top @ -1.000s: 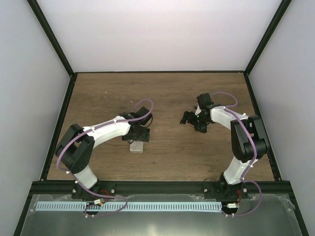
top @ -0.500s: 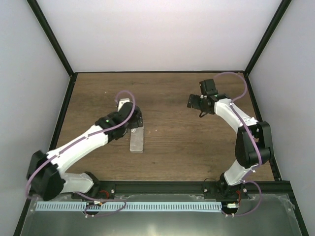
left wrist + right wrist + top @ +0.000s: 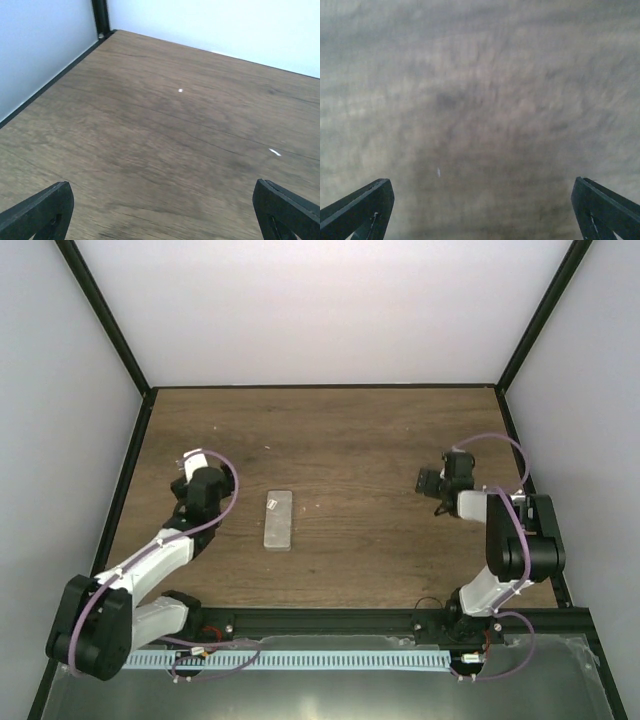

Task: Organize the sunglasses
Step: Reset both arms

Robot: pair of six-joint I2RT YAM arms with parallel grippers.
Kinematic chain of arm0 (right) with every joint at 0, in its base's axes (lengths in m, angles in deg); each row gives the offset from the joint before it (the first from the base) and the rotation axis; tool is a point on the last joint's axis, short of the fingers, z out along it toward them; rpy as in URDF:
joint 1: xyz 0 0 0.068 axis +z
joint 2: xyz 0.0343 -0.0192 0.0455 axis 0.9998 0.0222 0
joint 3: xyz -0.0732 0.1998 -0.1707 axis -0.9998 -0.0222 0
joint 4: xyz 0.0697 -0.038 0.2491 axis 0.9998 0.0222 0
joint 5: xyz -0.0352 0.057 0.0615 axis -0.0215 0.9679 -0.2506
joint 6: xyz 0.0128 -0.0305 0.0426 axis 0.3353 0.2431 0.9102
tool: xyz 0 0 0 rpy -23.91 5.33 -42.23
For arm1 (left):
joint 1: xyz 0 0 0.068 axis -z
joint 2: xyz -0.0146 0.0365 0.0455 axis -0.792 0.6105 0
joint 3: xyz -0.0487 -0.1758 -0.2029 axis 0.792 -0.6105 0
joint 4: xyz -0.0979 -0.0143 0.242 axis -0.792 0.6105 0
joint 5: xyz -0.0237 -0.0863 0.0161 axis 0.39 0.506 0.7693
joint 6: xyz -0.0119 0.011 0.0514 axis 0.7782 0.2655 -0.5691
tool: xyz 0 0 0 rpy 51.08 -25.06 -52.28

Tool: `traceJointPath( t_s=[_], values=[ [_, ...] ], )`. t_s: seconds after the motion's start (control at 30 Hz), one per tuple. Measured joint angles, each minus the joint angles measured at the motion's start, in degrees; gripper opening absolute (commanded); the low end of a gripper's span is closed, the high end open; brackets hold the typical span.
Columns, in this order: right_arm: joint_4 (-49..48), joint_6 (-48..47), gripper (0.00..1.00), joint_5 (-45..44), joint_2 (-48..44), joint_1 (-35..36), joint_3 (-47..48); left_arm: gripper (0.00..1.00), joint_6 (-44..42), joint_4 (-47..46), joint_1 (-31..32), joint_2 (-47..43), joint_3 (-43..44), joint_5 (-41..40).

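Observation:
A flat grey rectangular case (image 3: 278,519) lies shut on the wooden table, a little left of the middle. The red-framed sunglasses are not visible in any view. My left gripper (image 3: 187,472) is left of the case and apart from it. In the left wrist view it (image 3: 162,212) is open wide and empty over bare wood. My right gripper (image 3: 429,482) is at the right side of the table, far from the case. In the right wrist view it (image 3: 482,207) is open wide and empty over bare wood.
Black frame rails edge the table (image 3: 350,430), with white walls close behind and at both sides. The left wrist view shows the far left corner post (image 3: 101,17). A few tiny white specks (image 3: 274,152) lie on the wood.
Both arms have drawn back from the middle. The left gripper moved left, off the case, which now lies uncovered. The right gripper moved right and nearer its base.

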Motion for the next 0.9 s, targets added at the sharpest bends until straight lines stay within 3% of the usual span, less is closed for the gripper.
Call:
traceJointPath(
  t_s=[0.17,0.4,0.53,0.67,0.9],
  values=[
    [-18.2,-3.4,1.0,12.5,-0.7,-5.2,-10.1,1.0,-4.5,-16.3,-8.7,1.7,-8.1,3.5],
    [-36.6,-5.6,1.0,27.6,-1.0,-9.1,-11.9,1.0,-10.8,-33.1,-19.1,13.5,-6.0,13.4],
    [-43.8,-5.7,1.0,29.2,-5.3,-9.1,-19.0,1.0,-15.3,-37.1,-20.7,19.7,-1.2,20.7],
    [-49.0,-5.6,1.0,28.7,-8.5,-9.1,-23.5,1.0,-18.4,-36.9,-21.0,18.4,-0.4,27.4],
    [-61.9,-4.6,1.0,24.1,-17.3,-8.9,-35.8,1.0,-21.9,-38.9,-22.0,8.3,-12.6,29.5]
  ],
)
